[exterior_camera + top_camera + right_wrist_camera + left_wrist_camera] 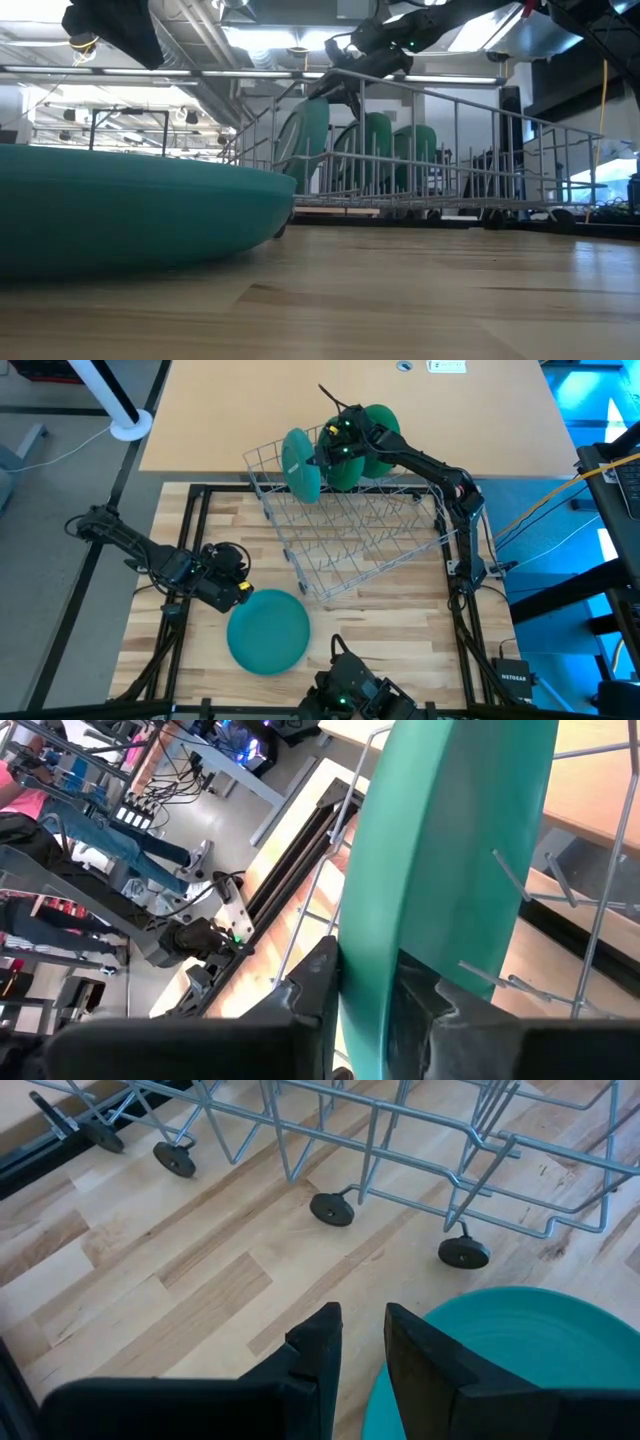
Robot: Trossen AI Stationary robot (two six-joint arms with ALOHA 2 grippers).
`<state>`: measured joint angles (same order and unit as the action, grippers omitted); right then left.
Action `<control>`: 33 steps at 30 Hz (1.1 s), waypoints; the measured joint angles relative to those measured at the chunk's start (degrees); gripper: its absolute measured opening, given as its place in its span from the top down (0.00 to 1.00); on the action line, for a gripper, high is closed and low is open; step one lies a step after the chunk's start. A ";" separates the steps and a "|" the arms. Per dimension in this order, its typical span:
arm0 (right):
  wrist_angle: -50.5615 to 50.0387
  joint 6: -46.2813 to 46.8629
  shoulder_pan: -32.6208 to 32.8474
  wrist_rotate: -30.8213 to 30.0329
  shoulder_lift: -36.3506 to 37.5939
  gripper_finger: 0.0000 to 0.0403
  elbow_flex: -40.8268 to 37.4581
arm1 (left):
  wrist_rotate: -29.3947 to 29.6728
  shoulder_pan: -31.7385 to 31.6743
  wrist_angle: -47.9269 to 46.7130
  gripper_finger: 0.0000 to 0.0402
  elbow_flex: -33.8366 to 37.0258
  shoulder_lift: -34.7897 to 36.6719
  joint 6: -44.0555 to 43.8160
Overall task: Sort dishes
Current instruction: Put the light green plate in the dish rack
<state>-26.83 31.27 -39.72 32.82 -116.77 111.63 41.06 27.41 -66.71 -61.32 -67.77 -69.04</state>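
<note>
Three green plates stand on edge in the far end of the grey wire rack (pixel 370 535). The leftmost plate (pixel 300 463) has its rim between the fingers of my right gripper (pixel 322 455), which comes at it from the right and slants down. A fourth plate (pixel 268 630) lies flat on the table near the front edge. My left gripper (pixel 240 588) hangs open above the table at that plate's far-left rim, with nothing between its fingers (pixel 325 1345). My right gripper has one finger (pixel 315 980) on each face of the leftmost plate's upper rim (pixel 370 950), slanting down from the table's right side. I cannot tell whether the fingers touch it. The plate stands upright in the rack's tines.
The rack's round black feet (pixel 330 1208) stand on the table just beyond the flat plate. Black frame rails (pixel 195 540) run along the table's left and right sides. A dark device (pixel 345 690) sits at the near edge. People (pixel 40 780) stand in the room beyond.
</note>
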 joint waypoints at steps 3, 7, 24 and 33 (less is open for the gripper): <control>0.00 -0.04 0.00 0.04 0.02 0.85 0.00 | 0.00 0.01 -0.03 0.82 0.00 0.00 0.00; 0.00 -0.04 0.00 0.36 0.02 0.85 0.00 | 0.00 0.01 -0.07 0.82 0.00 0.00 0.00; -1.97 0.21 0.00 -5.28 0.14 0.72 0.09 | 0.00 -0.02 -0.12 0.82 0.00 0.00 0.02; -3.59 1.81 -0.04 -4.17 0.13 0.56 0.09 | 0.00 -0.01 -0.14 0.82 0.00 0.00 0.02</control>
<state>-30.42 33.08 -39.77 28.64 -116.64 111.72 41.06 27.41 -66.85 -61.32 -67.77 -69.01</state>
